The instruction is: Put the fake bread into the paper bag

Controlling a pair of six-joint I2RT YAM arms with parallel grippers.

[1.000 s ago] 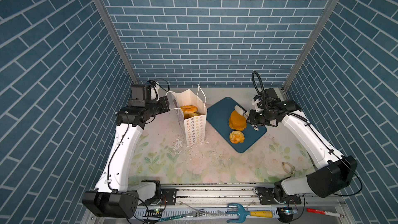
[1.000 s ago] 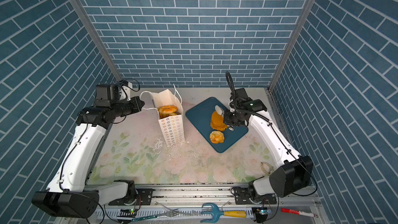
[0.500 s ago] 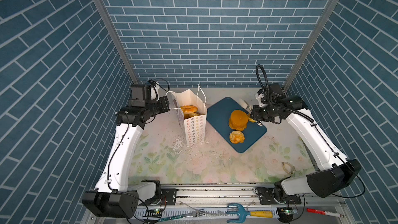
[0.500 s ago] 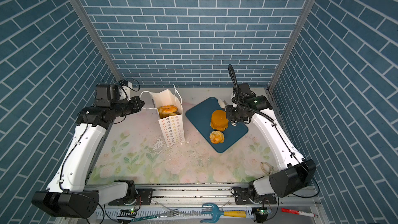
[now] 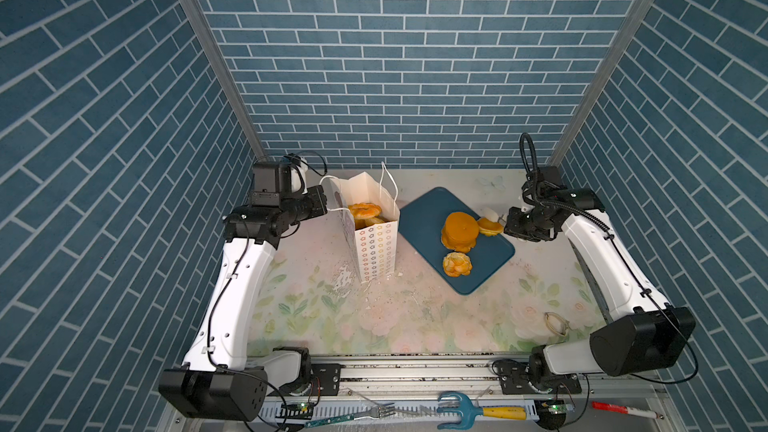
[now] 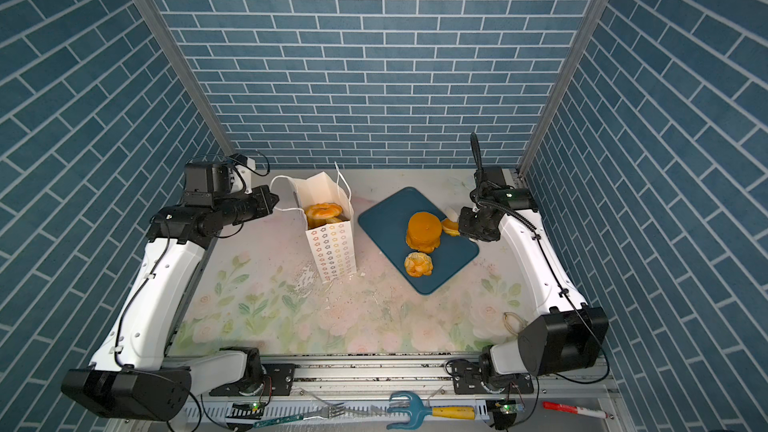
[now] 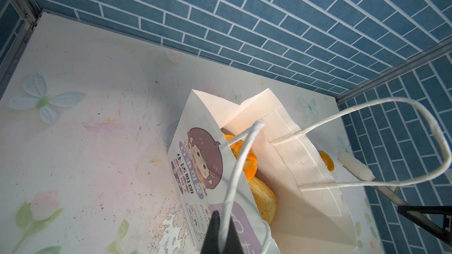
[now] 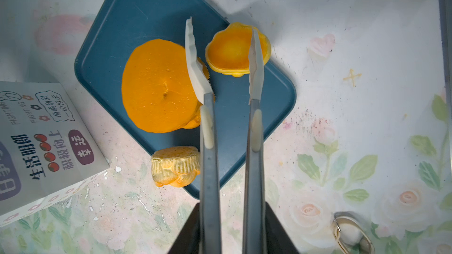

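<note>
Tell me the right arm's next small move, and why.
Probably lower and close the right gripper on the small scalloped pastry: its jaws stand open over it at the blue tray's edge, while the left gripper holds the open paper bag by its handle.

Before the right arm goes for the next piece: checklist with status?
1. The paper bag stands upright with its mouth open: ok.
2. The left gripper is shut on the bag's cord handle: ok.
3. The right gripper has its fingers parted: ok.
4. Fingers centred on the small scalloped pastry: not ok. In the right wrist view one finger crosses over it.
5. Pastry fully on the tray: not ok, it overhangs the rim.
6. Room left in the bag: cannot tell. The bread inside sits high.
</note>
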